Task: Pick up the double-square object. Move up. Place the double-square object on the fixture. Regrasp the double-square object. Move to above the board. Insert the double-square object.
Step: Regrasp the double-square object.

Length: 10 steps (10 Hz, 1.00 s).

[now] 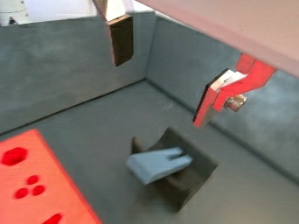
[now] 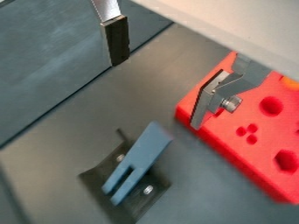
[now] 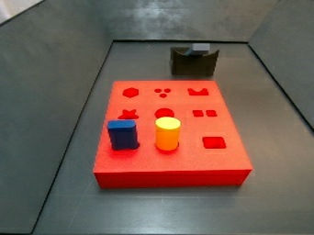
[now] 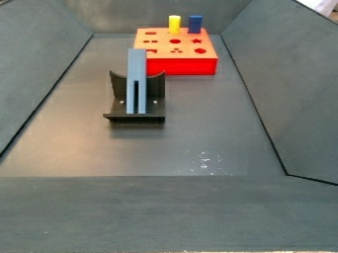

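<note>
The double-square object (image 4: 137,77), a pale blue-grey grooved bar, stands in the notch of the dark fixture (image 4: 134,111). It leans a little there, and nothing holds it. It also shows in both wrist views (image 1: 158,164) (image 2: 138,157), on the fixture (image 1: 191,178) (image 2: 121,191). My gripper (image 1: 170,68) (image 2: 163,68) is open and empty, well above the bar, with its fingers (image 1: 121,39) (image 2: 114,39) spread wide. The red board (image 3: 185,142) (image 4: 185,59) lies beside the fixture. The gripper is out of both side views.
A dark blue peg (image 3: 123,134) and a yellow cylinder (image 3: 167,134) stand in the board's holes. Grey walls enclose the floor on all sides. The fixture (image 3: 193,61) sits near one wall.
</note>
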{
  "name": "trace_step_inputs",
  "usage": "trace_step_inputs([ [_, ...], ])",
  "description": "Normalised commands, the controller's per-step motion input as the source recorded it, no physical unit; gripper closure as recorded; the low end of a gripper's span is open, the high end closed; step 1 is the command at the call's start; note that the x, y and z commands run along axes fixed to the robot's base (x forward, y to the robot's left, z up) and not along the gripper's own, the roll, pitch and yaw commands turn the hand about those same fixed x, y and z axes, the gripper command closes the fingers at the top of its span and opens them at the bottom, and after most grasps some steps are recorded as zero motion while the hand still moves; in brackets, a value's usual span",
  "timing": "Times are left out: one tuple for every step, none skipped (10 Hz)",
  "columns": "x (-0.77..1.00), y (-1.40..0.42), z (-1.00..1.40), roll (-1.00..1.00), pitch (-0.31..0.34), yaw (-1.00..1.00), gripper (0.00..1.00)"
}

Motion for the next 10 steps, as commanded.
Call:
trace_step_inputs([
  [0.02,-0.02,0.00,1.00,0.026,0.01,0.00],
  [0.03,-0.02,0.00,1.00,0.038,0.01,0.00],
  [0.04,-0.03,0.00,1.00,0.051,0.02,0.00],
  [0.06,-0.03,0.00,1.00,0.072,0.03,0.00],
  [0.07,-0.03,0.00,1.00,0.085,0.03,0.00],
  [0.08,-0.04,0.00,1.00,0.113,0.05,0.00],
  [0.09,-0.04,-0.01,1.00,0.153,0.07,0.00],
  [0.09,-0.04,-0.01,1.00,0.183,0.10,0.00],
  [0.09,-0.05,0.00,0.98,0.201,0.13,0.00],
  [0.10,-0.05,-0.01,0.72,0.181,0.16,0.00],
])
